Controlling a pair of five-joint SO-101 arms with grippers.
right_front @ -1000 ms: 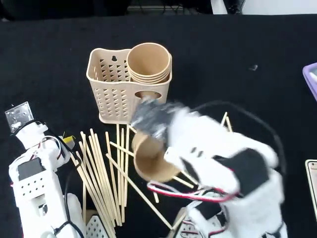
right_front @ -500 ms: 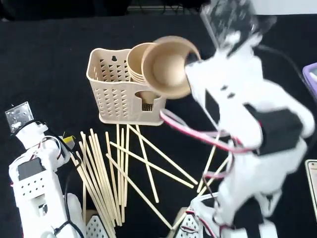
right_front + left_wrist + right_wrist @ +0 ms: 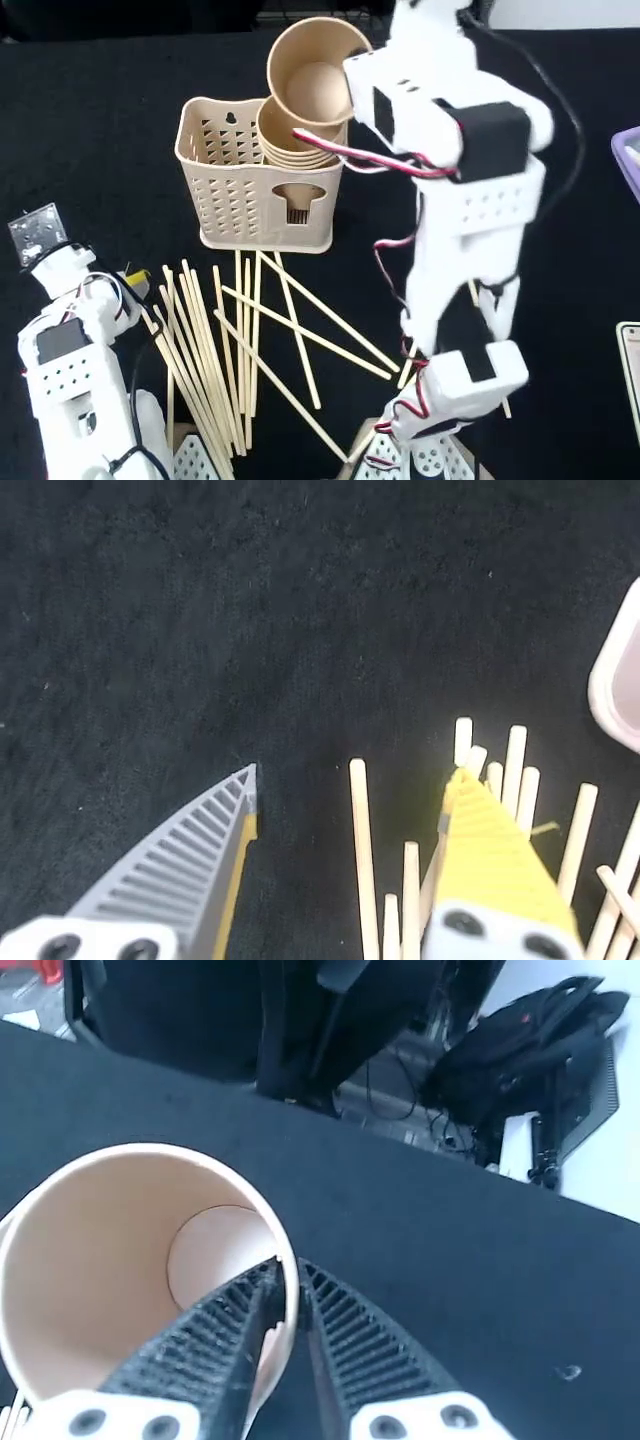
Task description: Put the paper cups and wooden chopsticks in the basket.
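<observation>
The right gripper [image 3: 285,1275] pinched the rim of a tilted paper cup [image 3: 310,75] between nearly closed fingers, above the stacked cups [image 3: 300,152] at one end of the basket [image 3: 235,195], while the left gripper [image 3: 355,773] hung wide open over the chopsticks [image 3: 210,340] beside bare table [image 3: 100,90].

Three viewpoints: one fixed overhead, one riding each wrist.

The high view looks steeply down on the black desk [image 3: 120,80], with the basket [image 3: 240,190] near its middle. The left wrist view sits low and close, facing down past the left claw [image 3: 355,772] at the ends of the chopsticks [image 3: 362,850], the ones the high view shows on the basket's near side. The right wrist view looks along the right claw [image 3: 288,1265], up by the basket's far side, across the paper cup [image 3: 130,1260] to the room beyond. The high view shares that cup.
</observation>
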